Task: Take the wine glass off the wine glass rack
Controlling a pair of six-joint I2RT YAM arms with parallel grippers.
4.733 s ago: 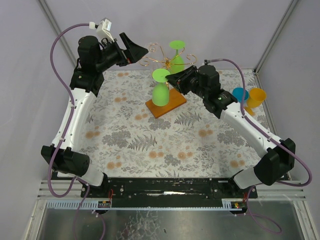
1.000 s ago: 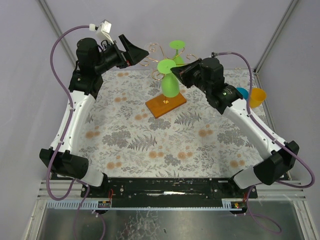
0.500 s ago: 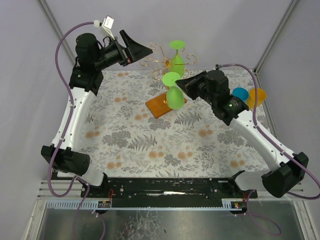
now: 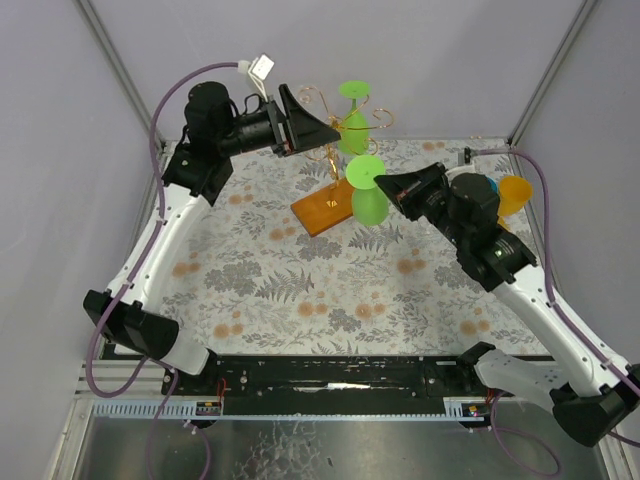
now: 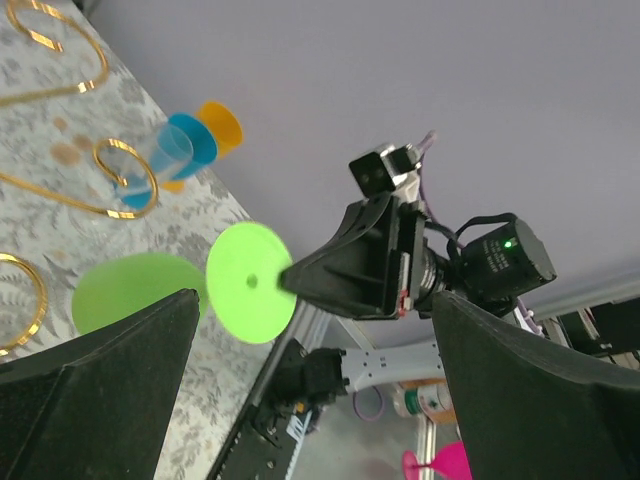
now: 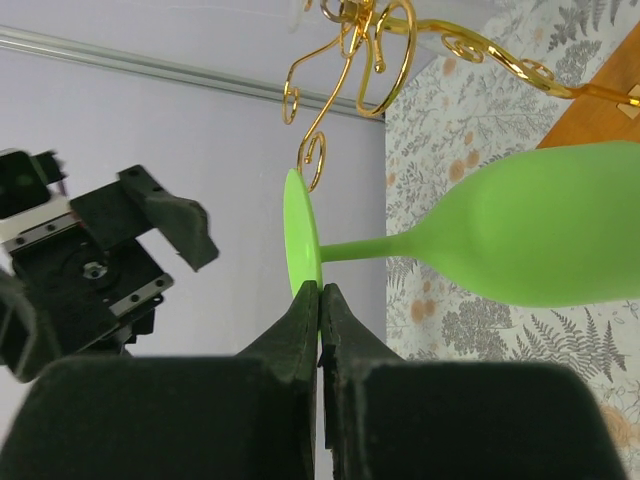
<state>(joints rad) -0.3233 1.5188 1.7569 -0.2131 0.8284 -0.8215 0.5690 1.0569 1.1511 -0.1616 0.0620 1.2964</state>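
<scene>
A green wine glass [image 4: 369, 203] hangs in the air, clear of the wine glass rack [image 4: 335, 120], a gold wire stand on an orange base [image 4: 325, 211]. My right gripper [image 4: 383, 184] is shut on the rim of the glass's round foot [image 6: 299, 236]; the bowl [image 6: 548, 238] points away to the right in the right wrist view. A second green glass [image 4: 353, 108] hangs upside down on the rack's far side. My left gripper [image 4: 327, 133] is open and empty beside the rack's top. In the left wrist view the held glass [image 5: 249, 284] shows between the left fingers [image 5: 101, 392].
A blue cup [image 4: 482, 186] and an orange cup [image 4: 514, 194] stand at the table's right edge, just behind the right arm. The rack's curled gold arms [image 6: 372, 48] lie close above the held glass. Grey walls enclose the back and sides.
My right gripper has drawn the green glass off the rack, to the right and toward the near side. The left arm has swung right, up to the rack's top.
</scene>
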